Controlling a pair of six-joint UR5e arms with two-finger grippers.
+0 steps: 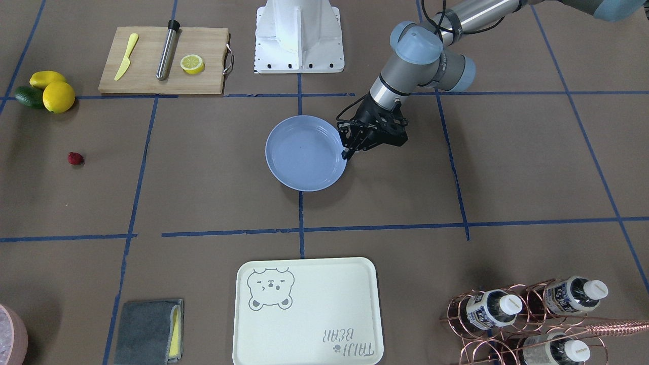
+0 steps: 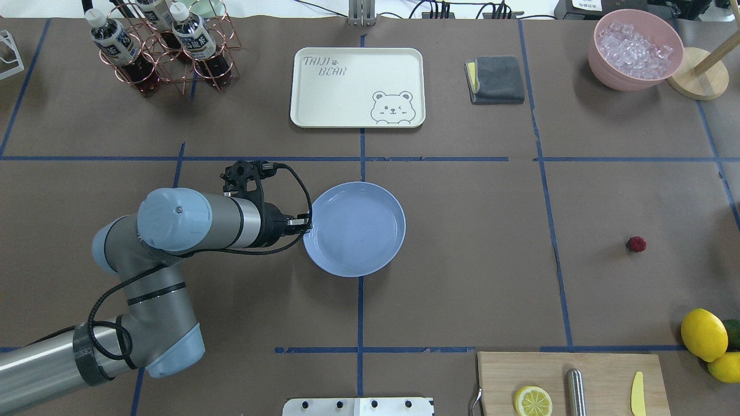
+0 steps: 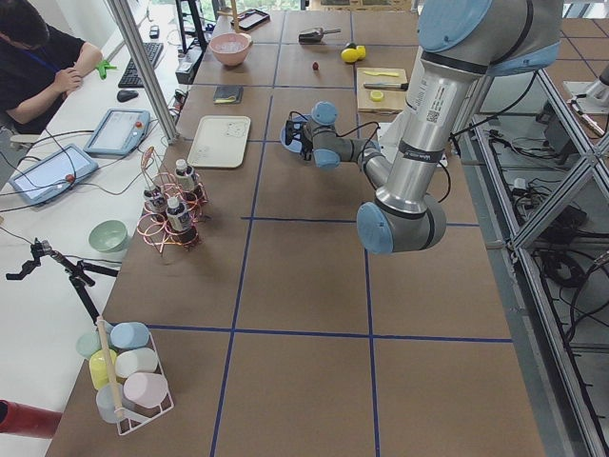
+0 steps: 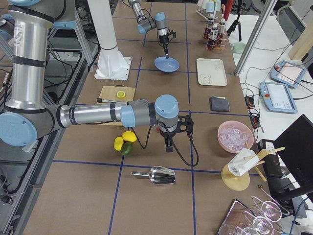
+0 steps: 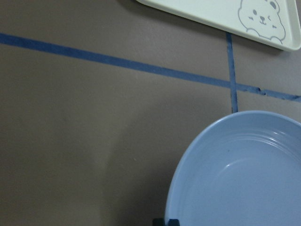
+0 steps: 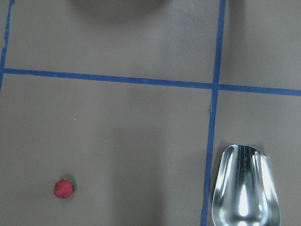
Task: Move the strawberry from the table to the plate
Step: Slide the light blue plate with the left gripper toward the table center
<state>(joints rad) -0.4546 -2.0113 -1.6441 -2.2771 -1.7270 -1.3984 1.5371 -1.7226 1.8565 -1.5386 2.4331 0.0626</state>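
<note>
Dark-red on brown, from the front: spotting the strawberry [image 1: 75, 158] on the left side of the worktop [image 1: 203, 167], well apart from the plate [image 1: 304, 157]. Overhead now: catching the left tool [image 2: 305, 223] pinching the plate's rim. From the right end: glimpsing the right tool [image 4: 168, 146], spread wide.

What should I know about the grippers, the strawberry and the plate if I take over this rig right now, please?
Left gripper: at the plate's rim, fingers close together; gripping it.
Right gripper: above the table, strawberry in its wrist view; open.
Strawberry: on the table, far from the empty plate, untouched.
Done: plate grasped. Left: grasp the strawberry, set it on the plate.
</note>
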